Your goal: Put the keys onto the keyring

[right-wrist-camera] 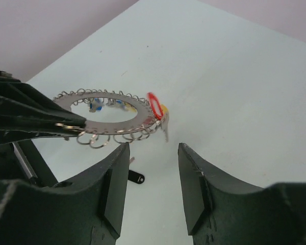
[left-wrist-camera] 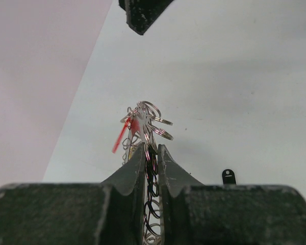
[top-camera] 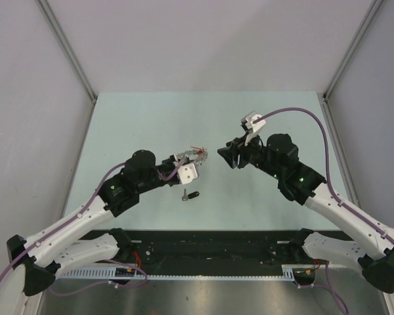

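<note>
My left gripper (top-camera: 181, 159) is shut on the edge of the keyring (top-camera: 196, 155), a flat silver ring fringed with many small split rings, and holds it above the table. In the left wrist view the keyring (left-wrist-camera: 148, 120) stands edge-on between the closed fingers, with a red tag (left-wrist-camera: 121, 137) hanging off it. My right gripper (top-camera: 222, 156) is open and empty, just right of the ring. In the right wrist view the keyring (right-wrist-camera: 143, 113) with a red loop (right-wrist-camera: 154, 105) lies just beyond the open gripper (right-wrist-camera: 153, 148). A black-headed key (top-camera: 191, 195) lies on the table below.
The black-headed key also shows in the left wrist view (left-wrist-camera: 228, 176) and the right wrist view (right-wrist-camera: 136, 177). The pale green table (top-camera: 151, 125) is bounded by white walls left, right and back. A black rail (top-camera: 210, 243) runs along the near edge.
</note>
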You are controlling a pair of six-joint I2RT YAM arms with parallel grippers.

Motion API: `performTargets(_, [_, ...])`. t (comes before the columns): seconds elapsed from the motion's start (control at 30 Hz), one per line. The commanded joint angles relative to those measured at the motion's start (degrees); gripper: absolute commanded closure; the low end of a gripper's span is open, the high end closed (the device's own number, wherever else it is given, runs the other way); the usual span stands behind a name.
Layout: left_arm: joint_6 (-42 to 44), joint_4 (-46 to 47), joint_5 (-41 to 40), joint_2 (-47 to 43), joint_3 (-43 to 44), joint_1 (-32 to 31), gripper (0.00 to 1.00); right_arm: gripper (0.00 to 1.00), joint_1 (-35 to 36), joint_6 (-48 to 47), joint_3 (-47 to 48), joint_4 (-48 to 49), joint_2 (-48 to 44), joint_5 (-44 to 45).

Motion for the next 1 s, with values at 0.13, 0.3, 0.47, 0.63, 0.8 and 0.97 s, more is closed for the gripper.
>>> performTargets(0.13, [8.42, 3.94, 7.47, -3.67, -1.49, -0.2, 1.0, 0.53, -7.44, -1.21, 4.3, -9.24, 4.37, -23.77])
performTargets(0.3, [8.94, 5.17, 8.08, -3.94, -2.63, -0.2, 0.99, 0.54, -7.53, -0.69, 4.3, -7.67, 7.27, -27.99])
performTargets(0.47, [9.38, 5.97, 8.35, -4.81, -3.69, -0.2, 1.0, 0.54, -7.79, -0.68, 4.3, -5.91, 8.86, -29.58])
performTargets(0.63, [9.47, 6.49, 9.14, -5.08, -3.95, -0.28, 1.0, 0.54, -8.06, -0.77, 4.3, -4.06, 10.35, -30.63])
performTargets(0.8, [9.03, 7.11, 10.11, -5.6, -4.13, -0.28, 1.0, 0.56, -8.06, -0.16, 4.3, -2.3, 11.76, -31.95])
performTargets(0.97, [8.86, 7.37, 10.72, -5.6, -4.13, -0.2, 1.0, 0.57, -8.15, 0.02, 4.39, -1.25, 12.11, -32.56])
